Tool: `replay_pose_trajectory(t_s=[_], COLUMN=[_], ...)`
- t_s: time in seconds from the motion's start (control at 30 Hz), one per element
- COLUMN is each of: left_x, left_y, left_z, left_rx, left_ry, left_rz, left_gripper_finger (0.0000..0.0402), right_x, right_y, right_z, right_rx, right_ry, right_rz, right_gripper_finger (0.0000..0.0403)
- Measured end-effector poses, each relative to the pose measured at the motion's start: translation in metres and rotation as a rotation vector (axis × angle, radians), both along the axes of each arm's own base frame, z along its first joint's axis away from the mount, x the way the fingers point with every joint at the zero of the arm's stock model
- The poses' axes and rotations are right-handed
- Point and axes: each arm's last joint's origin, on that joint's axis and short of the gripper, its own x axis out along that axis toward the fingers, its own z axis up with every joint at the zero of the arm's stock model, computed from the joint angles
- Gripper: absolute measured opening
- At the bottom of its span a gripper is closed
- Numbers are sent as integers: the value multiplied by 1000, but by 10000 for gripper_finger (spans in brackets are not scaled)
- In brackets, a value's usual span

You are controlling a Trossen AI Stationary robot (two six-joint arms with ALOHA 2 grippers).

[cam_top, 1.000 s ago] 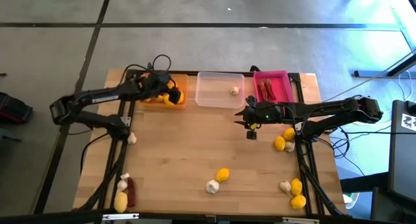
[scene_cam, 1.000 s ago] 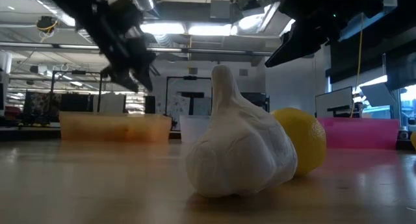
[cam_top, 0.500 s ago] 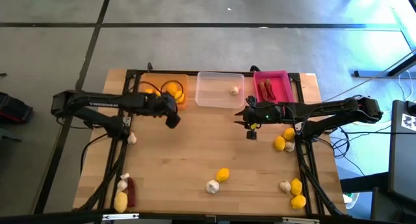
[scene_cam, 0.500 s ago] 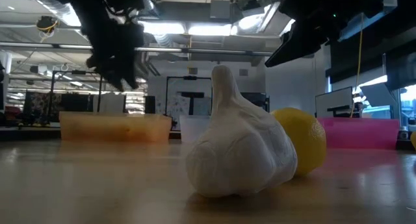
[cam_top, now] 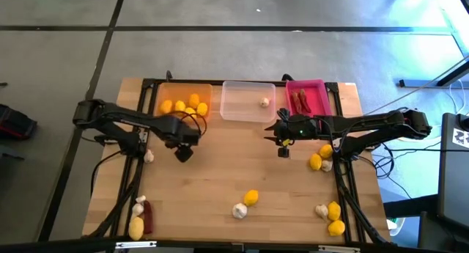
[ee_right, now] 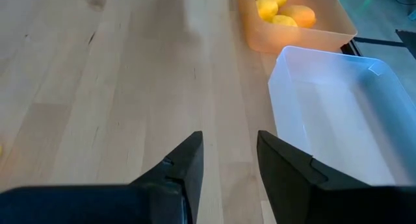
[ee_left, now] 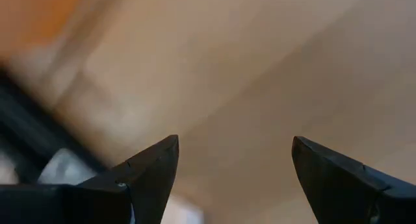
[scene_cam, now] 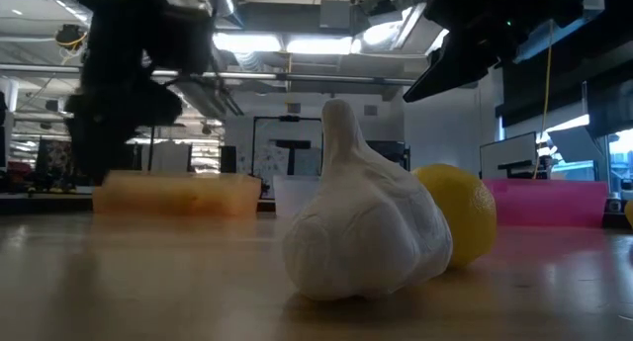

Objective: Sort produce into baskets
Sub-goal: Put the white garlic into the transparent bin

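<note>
Wooden tabletop [cam_top: 212,172] carries all the work; I list it from the near edge outward. Nearest, a garlic bulb [cam_top: 239,210] and a lemon [cam_top: 251,197] lie centre; at the left corner I count two garlic bulbs, what looks like one potato and one dark red chili [cam_top: 147,215]; at the right corner, one garlic and two lemons. Farther out, two lemons and one garlic sit beside the right arm, and one garlic [cam_top: 149,157] beside the left arm. I judge the garlic light, papery and crushable: take it across the bulb, not the stem. The lemons look firm, smooth and likely to roll: close across the middle. The chili seems light and soft: grip it mid-length. The left gripper [cam_top: 182,152] hovers over bare wood, fingers wide apart, holding nothing. The right gripper [cam_top: 283,151] hangs nearer than the clear tray [cam_top: 248,115], fingers partly apart, also empty. Farthest, the orange tray [cam_top: 207,118] holds about five lemons, the clear tray one garlic, the pink tray [cam_top: 322,103] what looks like two chilies.
</note>
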Motion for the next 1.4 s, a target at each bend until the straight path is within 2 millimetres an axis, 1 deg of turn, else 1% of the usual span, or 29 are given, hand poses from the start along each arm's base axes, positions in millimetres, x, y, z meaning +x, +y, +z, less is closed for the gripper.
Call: replay_pose_trajectory(t_s=[0.17,0.37,0.57,0.83,1.0,1.17,1.3,1.4], left_x=[-10,-12,-10,-7,-8,-10,-11,-12], left_y=[-3,-5,-10,-12,-12,-15,-17,-19], left_z=[-6,-16,-31,-49,-64,-76,-83,-84], left_rx=[-35,-106,-185,-263,-284,-306,-317,-334], left_ry=[211,373,460,546,610,681,706,700], left_rz=[40,55,0,-59,-84,-125,-160,-206], left_gripper_finger=[294,294,294,291,266,234,208,184], right_x=[0,0,0,0,3,7,11,12], right_y=[0,0,0,0,0,0,0,0], right_z=[0,0,0,-1,-4,-13,-20,-20], right_rx=[1,1,4,5,5,6,6,3], right_ry=[0,1,5,7,19,61,88,90], right_rz=[-1,-1,-3,-3,-3,-3,-3,-1], right_gripper_finger=[138,138,138,138,138,138,138,138])
